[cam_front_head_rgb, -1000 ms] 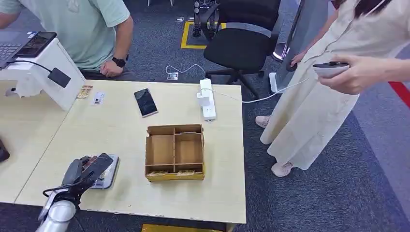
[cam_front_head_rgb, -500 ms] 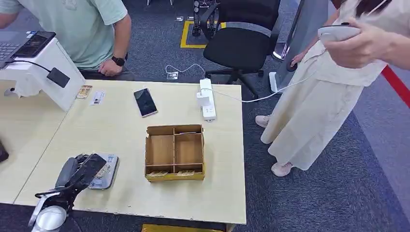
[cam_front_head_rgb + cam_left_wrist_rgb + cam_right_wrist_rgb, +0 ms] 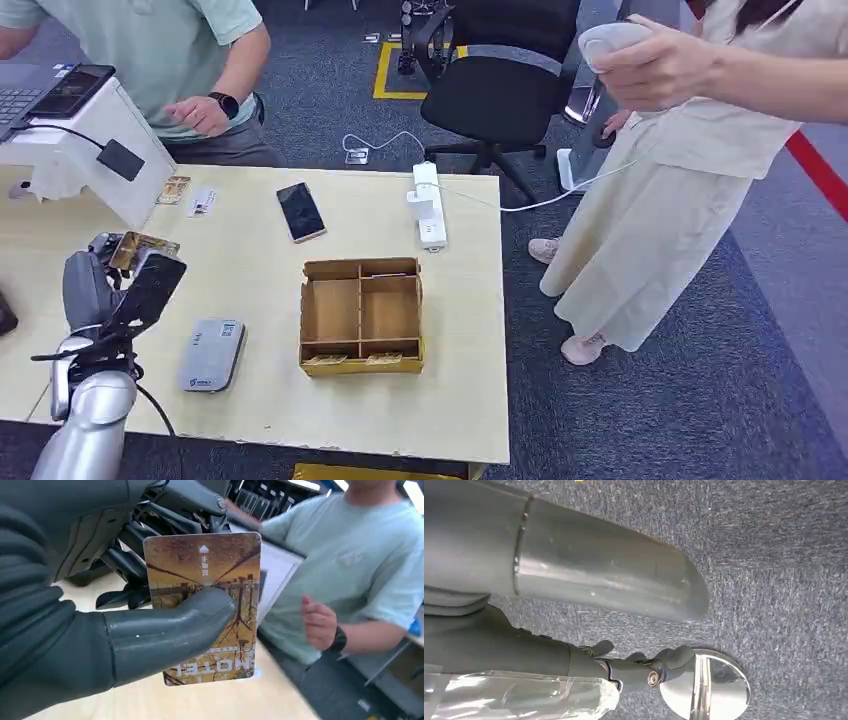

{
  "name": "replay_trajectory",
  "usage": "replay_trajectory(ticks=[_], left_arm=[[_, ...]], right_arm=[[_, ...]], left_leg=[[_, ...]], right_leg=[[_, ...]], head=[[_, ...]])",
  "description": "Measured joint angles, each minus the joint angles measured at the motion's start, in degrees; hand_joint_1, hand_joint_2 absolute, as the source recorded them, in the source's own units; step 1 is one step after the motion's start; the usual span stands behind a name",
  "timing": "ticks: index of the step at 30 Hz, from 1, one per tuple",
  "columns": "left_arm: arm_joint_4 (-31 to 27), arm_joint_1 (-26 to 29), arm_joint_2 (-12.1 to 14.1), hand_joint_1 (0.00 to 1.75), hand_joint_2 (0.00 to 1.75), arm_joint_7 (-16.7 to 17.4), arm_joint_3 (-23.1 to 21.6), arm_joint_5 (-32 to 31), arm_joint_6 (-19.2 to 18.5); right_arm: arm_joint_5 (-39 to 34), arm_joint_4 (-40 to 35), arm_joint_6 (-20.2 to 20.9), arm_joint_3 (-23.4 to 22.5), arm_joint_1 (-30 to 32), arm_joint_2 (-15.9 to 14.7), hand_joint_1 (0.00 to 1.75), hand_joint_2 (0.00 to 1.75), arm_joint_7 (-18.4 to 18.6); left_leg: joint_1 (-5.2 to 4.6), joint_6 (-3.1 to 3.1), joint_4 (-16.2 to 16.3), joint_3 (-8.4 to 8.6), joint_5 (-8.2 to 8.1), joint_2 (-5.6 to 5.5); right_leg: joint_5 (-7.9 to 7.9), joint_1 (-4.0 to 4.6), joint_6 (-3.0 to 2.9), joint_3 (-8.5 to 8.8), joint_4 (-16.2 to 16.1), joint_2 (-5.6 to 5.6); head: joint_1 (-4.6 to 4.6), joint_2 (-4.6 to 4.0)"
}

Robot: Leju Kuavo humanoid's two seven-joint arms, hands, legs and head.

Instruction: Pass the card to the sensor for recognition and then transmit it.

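— What lay on the pale table (image 3: 260, 290)?
— A grey sensor (image 3: 211, 354) beside a cardboard box (image 3: 362, 315).
— And the card (image 3: 207, 605)?
— Above the table's left side — pinched between the left hand's (image 3: 125, 280) thumb and fingers.
— The right hand (image 3: 574, 630)?
— Hanging over carpet, wide open, holding nothing.

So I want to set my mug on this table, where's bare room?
Bare wood between the phone and the cardboard box, also right of the box up to the power strip. Crowded near the left robot hand holding the card.
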Motion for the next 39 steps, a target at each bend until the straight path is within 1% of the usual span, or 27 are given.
replay_trajectory(ticks=[4, 6, 9, 14, 20, 23, 25, 28, 39], left_arm=[[1.2, -2.6, -0.5, 1.75, 1.75, 0.1, -0.9, -1.3, 0.6], [2.5, -3.9, -0.5, 1.75, 1.75, 0.7, -1.4, -3.5, 1.5], [6.1, -7.0, -0.8, 1.75, 1.75, 1.8, -2.6, -7.0, 3.1], [11.1, -10.7, -1.3, 1.75, 1.75, 2.3, -4.2, -10.1, 5.0], [18.9, -16.3, -2.3, 1.75, 1.75, 4.4, -5.5, -15.0, 9.8], [22.1, -19.0, -3.1, 1.75, 1.75, 5.4, -5.8, -16.6, 12.6], [23.5, -20.1, -3.5, 1.75, 1.75, 5.4, -5.9, -17.1, 13.7], [24.4, -20.8, -3.9, 1.75, 1.75, 5.4, -5.9, -17.2, 13.8], [25.0, -21.1, -4.0, 1.75, 1.75, 5.4, -5.9, -17.2, 13.8]], right_arm=[[0.2, 0.0, -0.2, 0.3, -0.1, 0.1, 0.00, 0.00, 0.0], [0.5, 0.0, -0.4, 0.7, -0.1, 0.2, 0.00, 0.00, 0.1], [1.2, 0.2, -0.7, 1.3, -0.4, 0.2, 0.00, 0.00, 0.7], [1.5, 0.9, -1.0, 2.2, -0.6, 0.2, 0.00, 0.00, 0.8], [1.7, 1.9, -1.8, 3.1, -0.9, 0.2, 0.00, 0.00, 1.7], [1.6, 2.2, -1.8, 3.8, -1.2, 0.2, 0.00, 0.00, 2.1], [1.3, 2.4, -1.8, 4.1, -1.4, 0.2, 0.00, 0.00, 2.4], [1.3, 2.5, -1.8, 4.2, -1.4, 0.2, 0.00, 0.00, 2.5], [1.3, 2.6, -1.8, 4.4, -1.4, 0.2, 0.00, 0.00, 2.5]], left_leg=[[0.00, 0.00, 0.0, 0.00, 0.00, 0.03], [0.00, 0.00, 0.0, 0.00, 0.00, 0.05], [0.00, 0.00, 0.0, -0.02, 0.00, 0.02], [0.00, 0.00, 0.0, -0.02, 0.00, 0.05], [0.00, 0.00, 0.0, -0.03, 0.00, 0.04], [0.00, 0.00, 0.0, -0.03, 0.00, 0.04], [0.00, 0.00, 0.0, -0.03, 0.00, 0.06], [0.00, 0.00, 0.0, -0.03, 0.00, 0.07], [0.00, 0.00, 0.0, -0.03, -0.01, 0.07]], right_leg=[[0.01, 0.00, -0.01, -0.03, 0.0, 0.09], [0.01, 0.00, -0.01, -0.06, 0.0, 0.08], [0.01, 0.00, -0.01, -0.06, 0.0, 0.05], [0.02, 0.00, -0.02, -0.07, 0.0, 0.10], [0.02, 0.00, -0.02, -0.08, 0.0, 0.10], [0.02, 0.00, -0.02, -0.08, 0.0, 0.11], [0.02, 0.00, -0.02, -0.08, 0.0, 0.12], [0.02, 0.00, -0.02, -0.08, 0.0, 0.12], [0.02, 0.00, -0.02, -0.08, 0.0, 0.13]], head=[[0.00, 0.00], [-0.02, 0.00], [0.00, 0.00], [0.00, 0.00], [0.00, 0.00], [0.00, 0.00], [0.00, 0.00], [0.00, 0.00], [-0.02, 0.00]])
